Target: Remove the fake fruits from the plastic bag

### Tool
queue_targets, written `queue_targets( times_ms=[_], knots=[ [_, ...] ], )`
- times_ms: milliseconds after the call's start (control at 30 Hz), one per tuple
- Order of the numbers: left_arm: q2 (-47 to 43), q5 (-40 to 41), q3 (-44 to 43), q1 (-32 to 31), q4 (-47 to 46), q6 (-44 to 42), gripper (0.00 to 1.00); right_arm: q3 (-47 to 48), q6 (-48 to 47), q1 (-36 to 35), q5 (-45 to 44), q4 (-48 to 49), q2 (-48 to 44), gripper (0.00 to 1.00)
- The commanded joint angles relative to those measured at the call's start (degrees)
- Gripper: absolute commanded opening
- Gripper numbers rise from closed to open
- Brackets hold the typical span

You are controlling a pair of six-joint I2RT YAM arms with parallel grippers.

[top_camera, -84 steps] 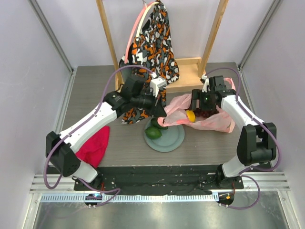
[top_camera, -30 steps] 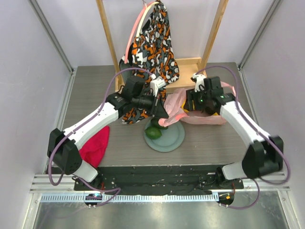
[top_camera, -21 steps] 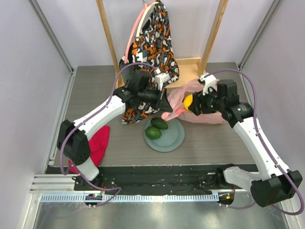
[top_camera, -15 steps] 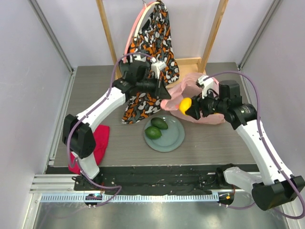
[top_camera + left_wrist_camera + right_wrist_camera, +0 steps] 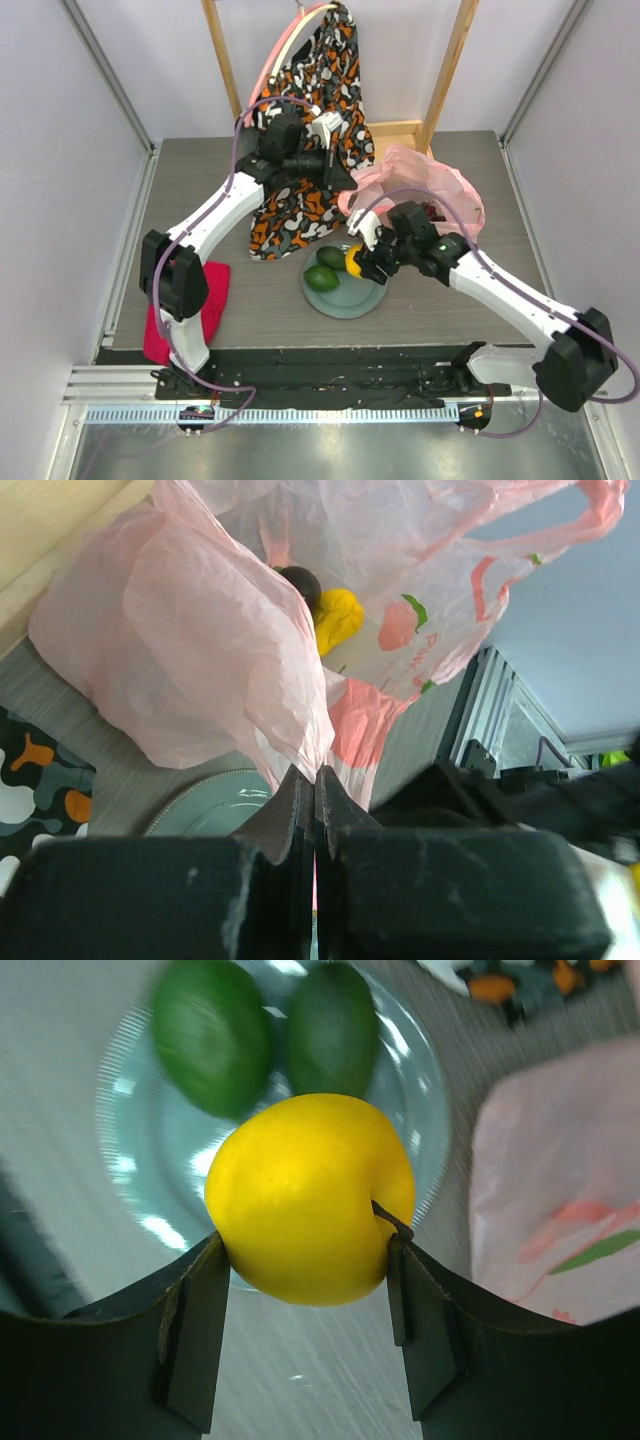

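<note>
- My right jaws are clamped on a yellow fruit (image 5: 305,1200), right above the plate (image 5: 125,1175), beside two green fruits (image 5: 212,1035).
- Farther back, my left jaws pinch the pink bag (image 5: 200,660) up; more fruit (image 5: 337,618) sits inside.

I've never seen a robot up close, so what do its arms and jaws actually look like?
The left arm and right arm match: smooth white tube-like sections joined by chunky black joints. A thin purple cable loops alongside each one. The jaws are flat, matte black plates.
</note>
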State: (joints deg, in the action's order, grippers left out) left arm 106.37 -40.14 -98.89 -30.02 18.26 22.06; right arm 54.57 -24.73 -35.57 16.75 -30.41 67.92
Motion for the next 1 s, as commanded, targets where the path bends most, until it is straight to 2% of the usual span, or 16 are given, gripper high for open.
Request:
queue_targets(
  times_ms=[0,200,400,633,733,767,800,900,967],
  knots=[
    [-5.28,-0.90,2.38,0.05,-2.27,0.09,0.00,-3.40,-3.39,-0.20,-14.54,13.44,3.00,0.01],
    [-9.24,-1.08,6.51,-0.04,-2.09,0.08,0.00,-4.20,-3.74,-0.20,-19.73,19.33,8.54,0.01],
    [-10.92,-1.52,8.27,0.05,-2.26,0.08,0.00,-4.91,-4.01,-1.16,-19.57,23.20,12.67,0.02],
    [-10.92,-1.78,8.63,0.05,-2.97,0.61,0.00,-6.49,-4.71,-2.57,-20.80,26.11,15.22,0.11],
    [-10.83,-1.78,8.54,0.05,-3.06,0.70,0.00,-7.36,-5.24,-2.84,-20.36,25.23,15.31,0.32],
    [-10.74,-1.87,8.63,0.05,-3.06,0.79,0.00,-7.72,-5.07,-2.92,-19.57,24.97,15.14,0.49],
    [-10.57,-1.96,8.63,0.05,-3.32,0.79,0.00,-7.98,-4.98,-2.92,-19.13,25.05,14.88,0.76],
    [-10.39,-2.05,8.72,0.05,-3.32,1.14,0.00,-6.59,-4.10,-2.84,-18.95,21.13,12.68,0.90],
    [-10.30,-2.22,8.89,0.05,-3.41,1.31,0.00,-3.60,-3.31,-2.84,-19.65,15.34,8.91,0.91]
  ],
)
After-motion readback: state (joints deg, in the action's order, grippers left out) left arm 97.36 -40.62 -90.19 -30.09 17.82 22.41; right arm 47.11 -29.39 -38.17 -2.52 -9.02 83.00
